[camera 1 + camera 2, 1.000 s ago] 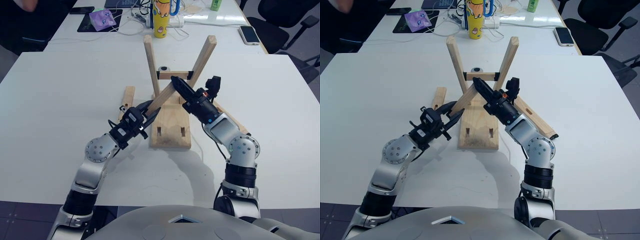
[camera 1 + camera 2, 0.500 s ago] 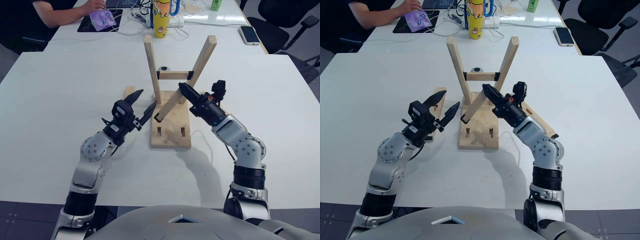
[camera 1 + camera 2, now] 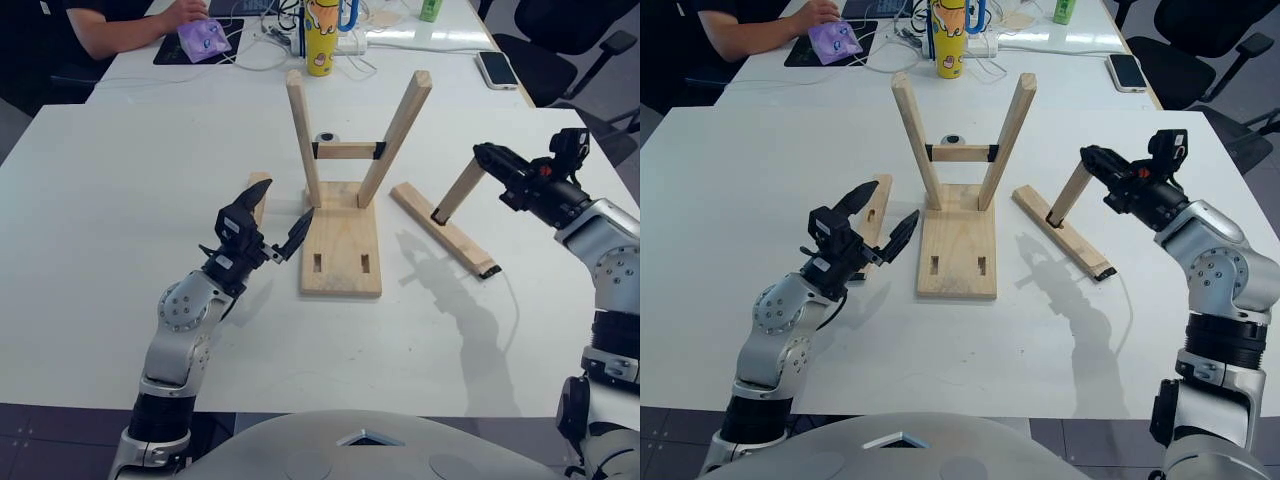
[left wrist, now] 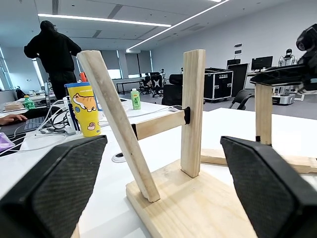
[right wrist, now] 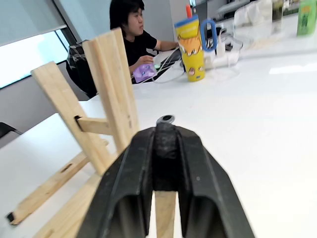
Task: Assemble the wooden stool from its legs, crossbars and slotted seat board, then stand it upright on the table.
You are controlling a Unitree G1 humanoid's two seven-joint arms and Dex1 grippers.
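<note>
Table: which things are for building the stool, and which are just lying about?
Stool parts: seat board, leg frame, stick in right gripper, right bar, left bar.
Just lying about: yellow cup, phone, purple pouch, green bottle.

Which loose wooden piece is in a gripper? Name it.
The short stick clamped in the right gripper, held tilted. The left stick and the long right stick lie flat beside the seat board.

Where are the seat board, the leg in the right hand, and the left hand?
seat board [image 3: 340, 240]: left eye view, bare middle of the board.
held leg [image 3: 458, 190]: left eye view, mid-length of the leg.
left hand [image 3: 287, 198]: left eye view, midway between its open fingertips.
</note>
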